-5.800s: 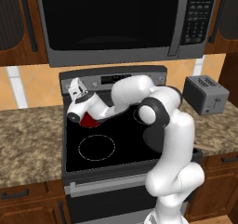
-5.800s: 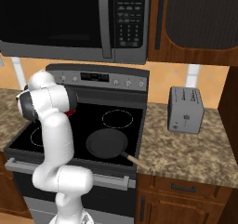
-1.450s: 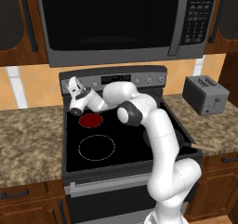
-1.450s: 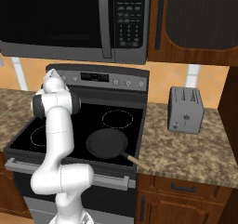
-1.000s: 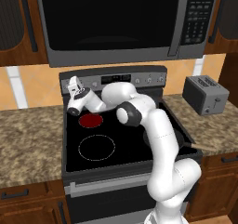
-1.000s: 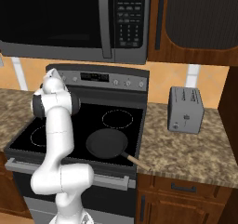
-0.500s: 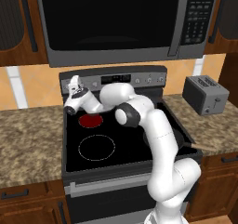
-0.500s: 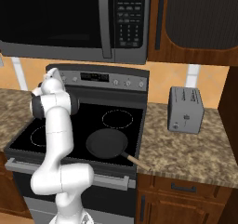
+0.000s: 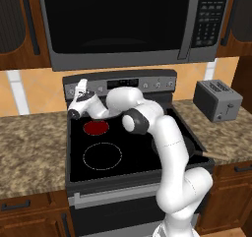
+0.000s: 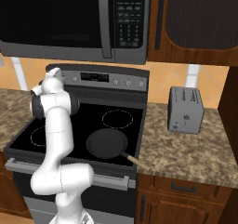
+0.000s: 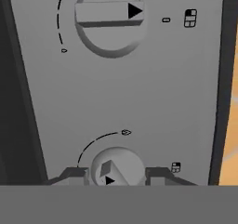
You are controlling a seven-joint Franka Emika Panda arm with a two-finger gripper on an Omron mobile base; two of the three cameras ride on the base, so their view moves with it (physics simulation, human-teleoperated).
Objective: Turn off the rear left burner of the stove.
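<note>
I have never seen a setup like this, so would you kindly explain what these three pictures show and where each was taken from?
This is a simulated kitchen. A white robot arm on a mobile base reaches to the grey steel back panel of a black glass-top stove. Two cameras ride behind it, left and right; the third sits on the hand. On the stove, the rear left burner glows as a solid red disc, and a round black frying pan sits at the front. A grey toaster stands on the granite counter. In the hand view the dark fingers flank a small grey knob; whether they grip it is unclear.
</note>
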